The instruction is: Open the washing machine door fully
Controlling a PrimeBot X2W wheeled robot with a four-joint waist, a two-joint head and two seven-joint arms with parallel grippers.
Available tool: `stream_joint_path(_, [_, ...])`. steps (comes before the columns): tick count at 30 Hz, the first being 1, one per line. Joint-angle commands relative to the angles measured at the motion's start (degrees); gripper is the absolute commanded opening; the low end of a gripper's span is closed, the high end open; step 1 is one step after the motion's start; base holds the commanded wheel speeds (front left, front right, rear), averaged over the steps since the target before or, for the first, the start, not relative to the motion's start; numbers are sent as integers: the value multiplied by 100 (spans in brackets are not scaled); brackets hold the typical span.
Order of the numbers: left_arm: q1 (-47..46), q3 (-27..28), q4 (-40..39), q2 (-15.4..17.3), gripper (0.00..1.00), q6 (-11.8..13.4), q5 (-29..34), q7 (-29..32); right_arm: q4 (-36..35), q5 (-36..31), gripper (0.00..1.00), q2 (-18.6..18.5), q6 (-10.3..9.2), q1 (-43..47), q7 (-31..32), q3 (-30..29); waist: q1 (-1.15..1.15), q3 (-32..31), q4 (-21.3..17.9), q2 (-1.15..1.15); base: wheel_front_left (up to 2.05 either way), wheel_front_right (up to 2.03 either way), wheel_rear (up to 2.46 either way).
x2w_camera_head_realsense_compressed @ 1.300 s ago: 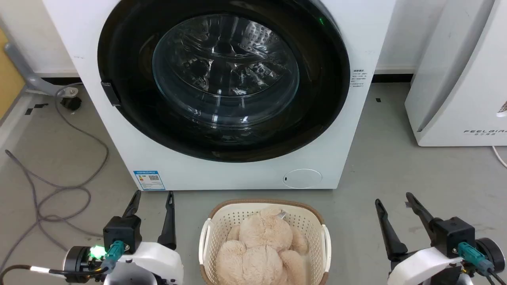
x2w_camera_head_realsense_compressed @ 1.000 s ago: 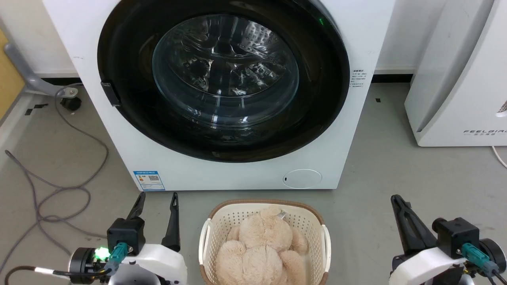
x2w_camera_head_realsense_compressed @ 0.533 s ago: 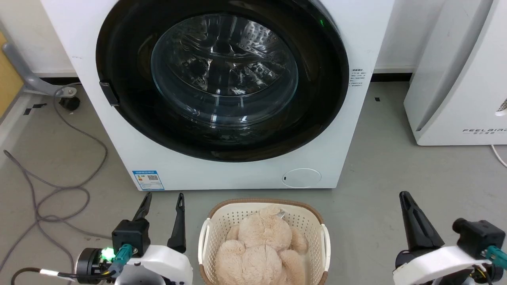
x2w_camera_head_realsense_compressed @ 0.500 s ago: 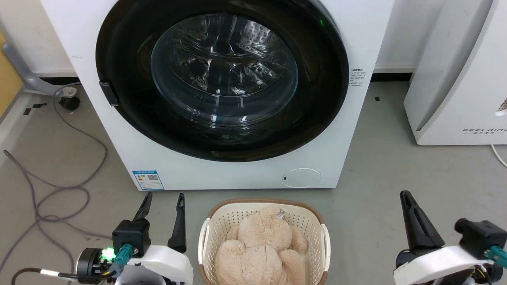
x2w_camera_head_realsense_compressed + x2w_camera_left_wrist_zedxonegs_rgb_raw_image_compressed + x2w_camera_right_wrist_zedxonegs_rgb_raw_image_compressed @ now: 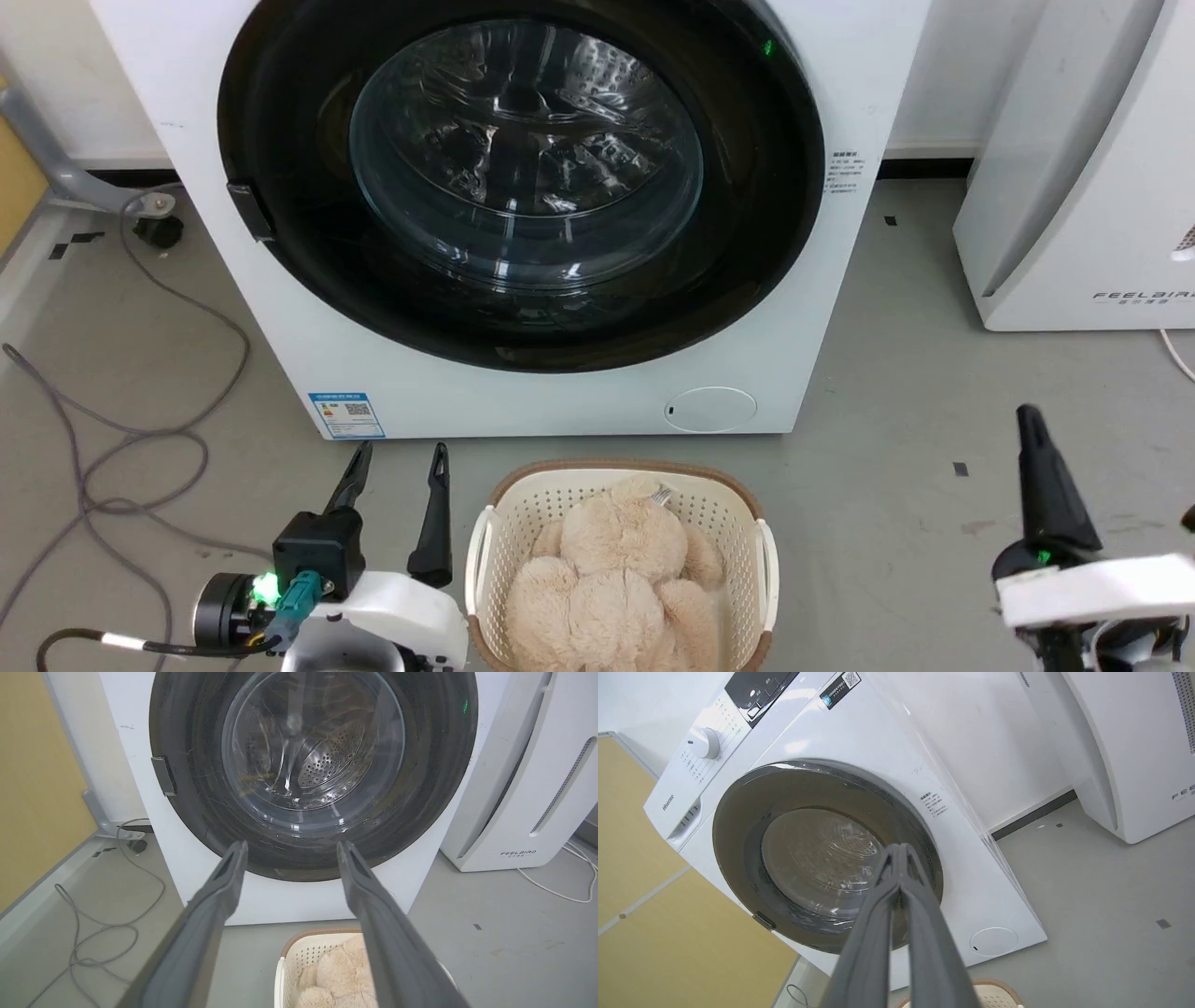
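Head camera looks down and forward at the near white boxy front-loading washing machine (image 5: 523,406). Both wrist cameras face it from lower, the right seemingly tilted. All share its glossy black round door (image 5: 523,168).

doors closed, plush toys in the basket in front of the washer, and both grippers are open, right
Not quite: the right gripper is shut, its two fingers pressed together at the tips, as the right wrist view shows. Only the left gripper is open. The rest holds: the washing machine door is closed, and the plush toy lies in the basket in front of the washing machine.
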Motion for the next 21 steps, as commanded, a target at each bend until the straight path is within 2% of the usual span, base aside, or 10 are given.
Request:
stream_joint_path(1, [-86, -40, 20, 4, 100, 29, -58, -53, 39, 301, 0, 1, 2, -139, -43, -57, 0, 20, -6, 0, 0, 0, 0])
stream_joint_path(9, [-202, -105, -26, 4, 100, 59, -92, -149, 400, 1419, 0, -91, 3, -771, -139, -308, 0, 215, -51, 0, 0, 0, 0])
stream_joint_path(16, [-321, -138, -102, 11, 100, 72, -89, -233, 973, 2358, 0, -433, 3, -1570, -223, -320, 0, 418, -109, 0, 0, 0, 0])
stream_joint_path(21, [-424, -169, -159, 16, 100, 83, -88, -293, 1443, 2931, 0, -767, 3, -2231, -283, -96, 0, 566, -134, 0, 0, 0, 0])
